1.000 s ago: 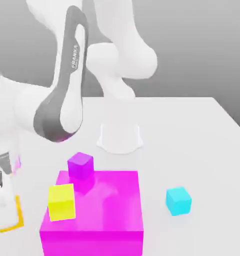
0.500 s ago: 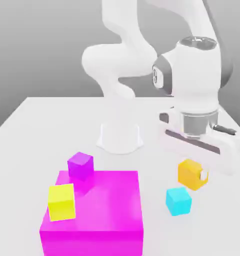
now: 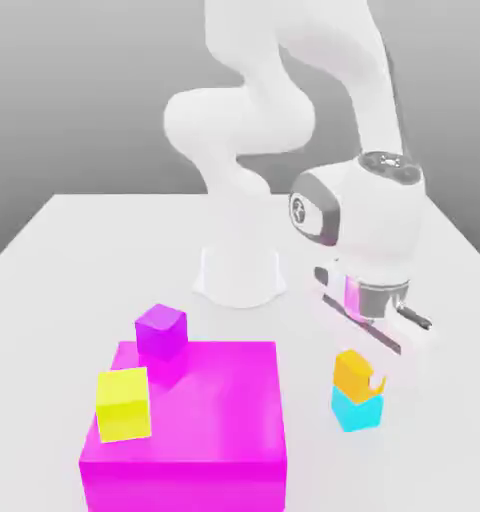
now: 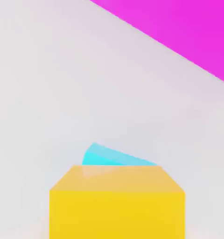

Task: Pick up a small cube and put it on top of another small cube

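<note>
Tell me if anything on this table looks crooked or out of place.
Mostly tidy. The small orange cube sits on the small cyan cube, slightly offset toward the exterior view's left rather than square. The small yellow cube and small purple cube rest on the big magenta block.

So there's a big magenta block (image 3: 189, 420) sitting on the white table (image 3: 84, 250), way down at about 7 o'clock in the exterior view. A yellow cube (image 3: 123, 403) rests on top of it toward its 9 o'clock edge. A purple cube (image 3: 161, 331) sits just inside the block's far edge, at roughly 11 o'clock from the block's middle, also on top of it. Grey backdrop (image 3: 74, 90) behind everything.
</note>
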Available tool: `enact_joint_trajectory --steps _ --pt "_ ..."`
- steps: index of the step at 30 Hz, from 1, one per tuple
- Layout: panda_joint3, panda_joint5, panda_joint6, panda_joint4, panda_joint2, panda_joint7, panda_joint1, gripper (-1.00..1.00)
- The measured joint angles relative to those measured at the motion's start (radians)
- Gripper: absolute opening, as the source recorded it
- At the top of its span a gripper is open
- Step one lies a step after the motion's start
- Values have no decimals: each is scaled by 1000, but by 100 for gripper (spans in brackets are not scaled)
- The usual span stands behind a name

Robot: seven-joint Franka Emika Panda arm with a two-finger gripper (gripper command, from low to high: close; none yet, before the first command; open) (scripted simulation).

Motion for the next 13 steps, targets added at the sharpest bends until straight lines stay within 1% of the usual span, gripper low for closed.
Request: enact_joint_trajectory --steps 4,8,13 --pt "-2 3 -4 0 -2 -2 3 100" --pt "10 87 -83 -1 -90 -62 12 100" --pt "1 181 -189 -7 -205 -128 41 100"
